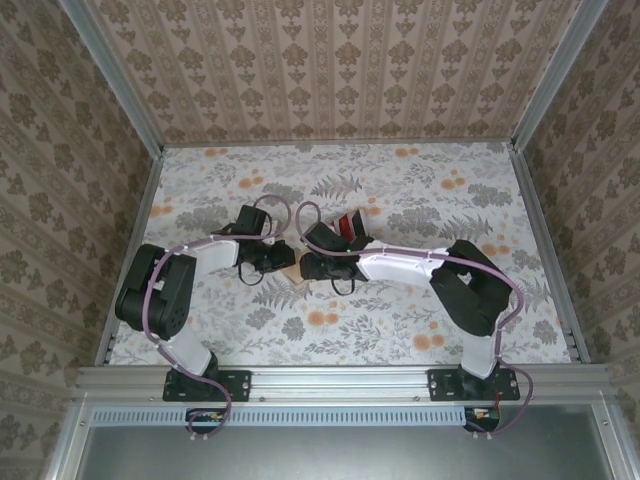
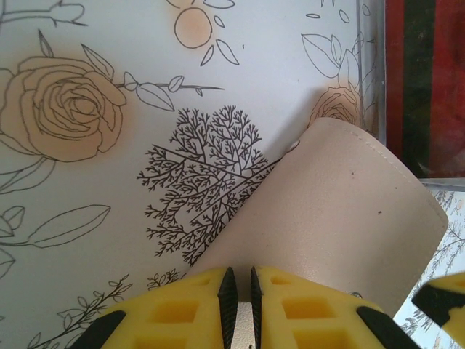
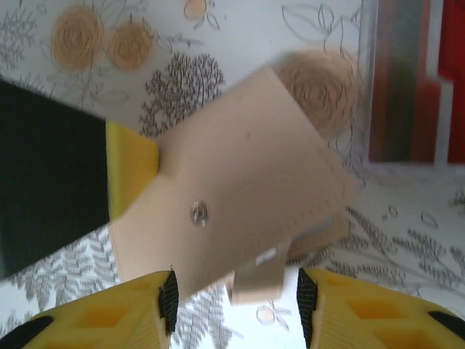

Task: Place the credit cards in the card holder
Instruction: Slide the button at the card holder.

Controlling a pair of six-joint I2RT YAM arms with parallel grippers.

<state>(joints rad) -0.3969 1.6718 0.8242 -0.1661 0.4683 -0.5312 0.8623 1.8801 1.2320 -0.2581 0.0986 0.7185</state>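
Left fingers (image 2: 221, 291): at the bottom edge of the left wrist view, yellow with black pads. They are clenched on the near edge of the card holder (image 2: 341, 218), with only a thin slit between them.
Right fingers (image 3: 156, 320): at the bottom of the right wrist view, released and standing well apart. The holder's small strap lies in the gap between them, and I cannot tell whether it touches either one.
Card holder: tan and tilted, in the middle of the right wrist view, with a metal snap stud at its centre. Its left side is gripped by the left fingers, which appear there as a black and yellow block. In the top view it is a small tan patch at frame centre, between the two wrists.
Credit cards (image 2: 425, 80): red with dark bands, in the upper right corner of both wrist views, behind the edge of a clear tray (image 2: 369, 65). They are apart from the holder.
Counter (image 2: 87, 218): pale, printed with flowers and ferns.
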